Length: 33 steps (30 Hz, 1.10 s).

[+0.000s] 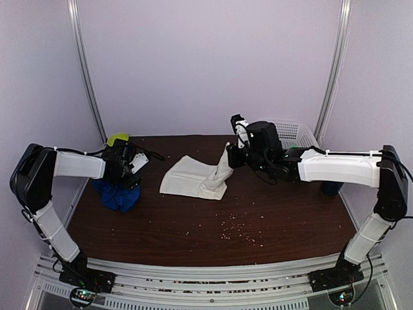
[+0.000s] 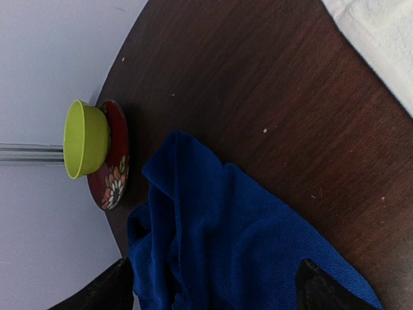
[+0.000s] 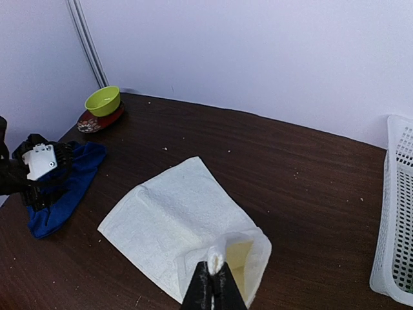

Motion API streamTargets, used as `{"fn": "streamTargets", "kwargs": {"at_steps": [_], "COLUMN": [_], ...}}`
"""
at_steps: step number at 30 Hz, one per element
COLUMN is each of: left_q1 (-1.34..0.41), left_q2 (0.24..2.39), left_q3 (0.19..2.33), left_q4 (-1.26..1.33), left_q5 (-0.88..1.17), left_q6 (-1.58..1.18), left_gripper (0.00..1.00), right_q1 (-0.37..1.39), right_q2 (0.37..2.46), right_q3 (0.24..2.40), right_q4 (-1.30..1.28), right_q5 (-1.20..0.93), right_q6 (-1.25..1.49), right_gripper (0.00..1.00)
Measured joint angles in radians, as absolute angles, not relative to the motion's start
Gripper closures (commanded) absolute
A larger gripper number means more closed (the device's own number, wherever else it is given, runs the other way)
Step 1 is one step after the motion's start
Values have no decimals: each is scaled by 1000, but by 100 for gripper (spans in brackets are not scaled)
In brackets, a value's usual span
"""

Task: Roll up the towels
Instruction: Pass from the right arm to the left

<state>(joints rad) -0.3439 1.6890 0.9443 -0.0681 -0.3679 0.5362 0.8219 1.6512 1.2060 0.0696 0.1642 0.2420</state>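
Note:
The blue towel point(image 1: 118, 196) lies crumpled at the table's left edge. My left gripper point(image 1: 122, 181) hangs just over it, open. In the left wrist view the black fingertips point(image 2: 119, 284) stand wide apart on either side of the blue towel point(image 2: 226, 245), gripping nothing. The cream-white towel point(image 1: 193, 177) lies mostly flat mid-table. My right gripper point(image 1: 233, 152) is shut on its right corner and holds that corner up off the wood. In the right wrist view the white towel point(image 3: 174, 219) folds up into the shut right gripper point(image 3: 213, 271). The blue towel point(image 3: 58, 190) shows at far left there.
A lime-green bowl point(image 2: 84, 139) sits on a red floral saucer point(image 2: 113, 155) at the back left corner, close to the blue towel. A white mesh basket point(image 1: 293, 132) stands at the back right, behind my right arm. Crumbs point(image 1: 235, 229) dot the dark wooden table point(image 1: 193, 239).

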Motion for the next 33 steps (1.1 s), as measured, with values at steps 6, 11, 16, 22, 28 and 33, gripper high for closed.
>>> {"fn": "streamTargets", "kwargs": {"at_steps": [6,11,16,22,28,33], "left_q1": [-326,-297,-258,-237,-236,-270], "left_q2": [1780,1797,1801,1741,1448,1254], "left_q3": [921,887,862,875,1006,1085], "left_q4": [1,60,107,38,-142,-221], "left_q5": [-501,-572,-619,-533,-144,236], "left_q6": [545,563,579,577,586,642], "left_gripper": [18,21,21,2,2,2], "right_q1": [833,841,858,900,930,949], "right_q2": [1568,1534,1511,1439,1476,1557], "right_q3": [1185,1169,1156,1150,1188,1219], "right_q4": [64,57,33,36,36,23], "right_q5": [199,228,261,203,-16,-235], "right_q6": [239,239,224,159,73,-23], "right_gripper": [100,100,100,100,100,100]}}
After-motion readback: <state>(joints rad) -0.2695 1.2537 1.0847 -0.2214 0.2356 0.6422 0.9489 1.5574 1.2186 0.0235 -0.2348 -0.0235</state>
